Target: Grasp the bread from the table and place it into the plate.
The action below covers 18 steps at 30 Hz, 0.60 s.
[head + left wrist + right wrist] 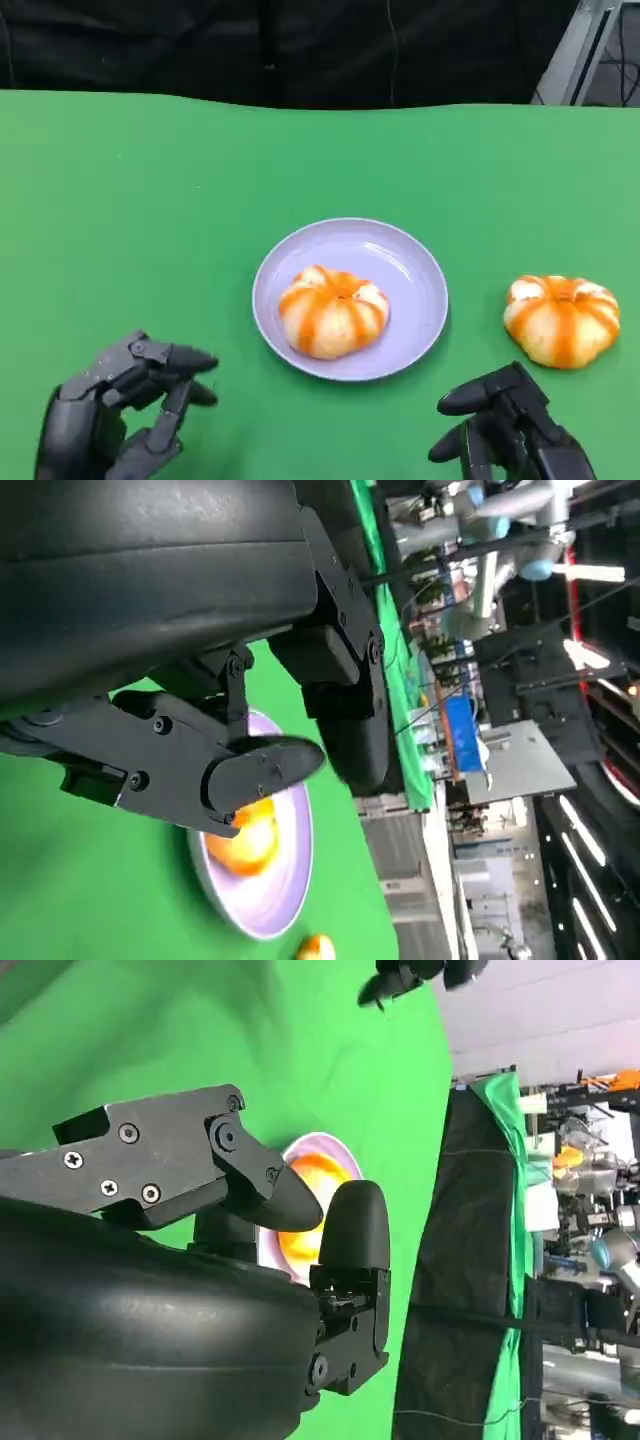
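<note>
Green cloth covered the table, w/ a dark curtain across the top of the head view and a metal frame at the upper right corner.

A lilac plate sat at centre frame, slightly below the middle. One orange-striped bread bun lay inside it, toward the plate's lower left. A second bread bun lay on the cloth at the right edge of the frame, apart from the plate rim, not touching it.

Left hand was at the lower left corner, fingers loosely curled but apart, holding nothing, well clear of the plate. Right hand was at the lower right, just below the second bun and not touching it; fingers bent, spread, nothing in them.

Left wrist view: black fingers in front of the plate & its bun; the other bun peeked in at the bottom edge. Right wrist view: fingers partly hid the plate and bun; the left hand's fingertips showed at top centre.
</note>
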Available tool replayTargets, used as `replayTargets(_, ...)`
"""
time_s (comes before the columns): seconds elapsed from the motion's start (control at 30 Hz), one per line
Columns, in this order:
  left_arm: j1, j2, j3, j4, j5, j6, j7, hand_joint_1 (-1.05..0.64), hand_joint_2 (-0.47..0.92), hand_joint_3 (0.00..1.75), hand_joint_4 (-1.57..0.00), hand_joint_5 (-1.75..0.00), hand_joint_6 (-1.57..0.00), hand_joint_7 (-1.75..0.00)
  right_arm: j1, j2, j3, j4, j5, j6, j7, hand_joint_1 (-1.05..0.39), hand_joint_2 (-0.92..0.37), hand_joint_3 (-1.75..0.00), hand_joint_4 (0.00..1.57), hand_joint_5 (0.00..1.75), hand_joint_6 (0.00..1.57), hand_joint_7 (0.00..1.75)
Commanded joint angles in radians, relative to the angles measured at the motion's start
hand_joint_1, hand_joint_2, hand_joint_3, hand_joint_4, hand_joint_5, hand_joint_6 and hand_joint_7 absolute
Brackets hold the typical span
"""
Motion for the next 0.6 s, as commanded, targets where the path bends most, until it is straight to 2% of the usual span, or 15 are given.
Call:
replayTargets(0.03,-0.022,-0.014,0.035,0.048,0.001,-0.041,-0.023,-0.05,0.60,1.06,-0.80,-1.63,-0.78,-1.42,-0.007,-0.009,-0.011,0.011,0.010,-0.015,0.003,-0.26,-0.92,-0.97,0.21,1.75,0.06,1.75)
replayTargets(0.23,-0.024,-0.046,0.042,0.065,-0.021,-0.031,-0.062,-0.06,0.59,1.03,-0.80,-1.69,-0.76,-1.48,-0.008,-0.016,-0.017,0.023,0.017,-0.029,0.015,-0.27,-0.92,-0.97,0.21,1.75,0.06,1.75)
replayTargets(0.6,-0.027,-0.075,0.063,0.079,-0.020,-0.030,-0.097,-0.09,0.57,1.02,-0.81,-1.65,-0.77,-1.46,-0.010,-0.014,-0.022,0.040,0.030,-0.042,0.022,-0.28,-0.92,-0.97,0.20,1.75,0.08,1.75)
